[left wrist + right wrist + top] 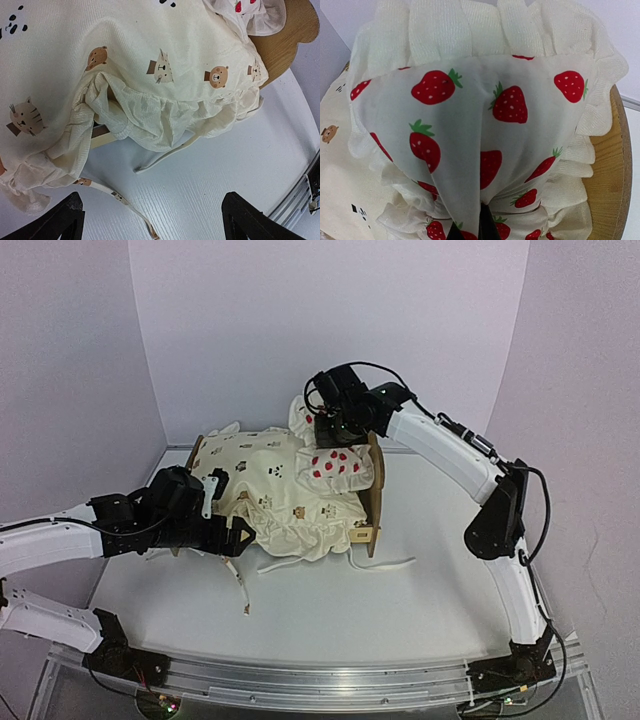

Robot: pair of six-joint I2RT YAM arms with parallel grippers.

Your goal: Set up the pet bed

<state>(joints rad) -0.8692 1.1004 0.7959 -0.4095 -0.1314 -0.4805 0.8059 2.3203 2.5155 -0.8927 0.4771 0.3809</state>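
Note:
The plywood pet bed (374, 490) stands mid-table, its scalloped end board at the right. The cream animal-print cushion (275, 490) drapes over it and hides most of the frame. My right gripper (330, 432) is shut on the strawberry-print ruffled pillow (335, 462) and holds it over the bed's right end. In the right wrist view the pillow (470, 115) bunches into my closed gripper (470, 229), with the end board (612, 165) beside it. My left gripper (235, 530) is open and empty at the cushion's front-left edge. In the left wrist view the cushion (125, 60) lies ahead of that gripper (152, 225), and a piece of side rail (102, 136) shows under the ruffle.
Loose cushion ties lie on the white table in front of the bed (240, 590) and at its right (385, 565). One tie (165, 157) lies just ahead of the left gripper. White walls close the table at the back and sides. A metal rail (320, 680) runs along the near edge.

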